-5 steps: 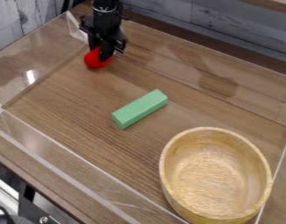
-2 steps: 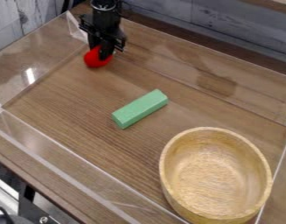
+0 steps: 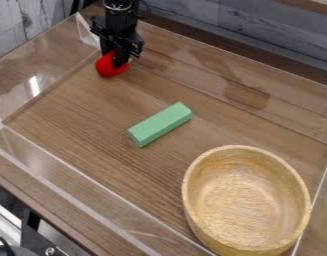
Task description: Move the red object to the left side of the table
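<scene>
Item one: my hand (image 3: 120, 57), black, pointing straight down at the far left of the surface (image 3: 86, 125), its fingers pinched onto the red object (image 3: 111, 67). I read the grip as tight, with the toy sitting low between the fingertips and showing mostly on their left and near side. Whether the toy rests on the wood or hangs just clear of it, I cannot tell.

Item two: the surface, brown wood grain, edged by low clear walls (image 3: 32, 80).

Item three: a green rectangular block (image 3: 160, 123), lying flat and angled near the middle, well apart from my hand.

Item four: a round light wooden bowl (image 3: 246, 201), upright, at the near right corner, well apart from the block.
</scene>
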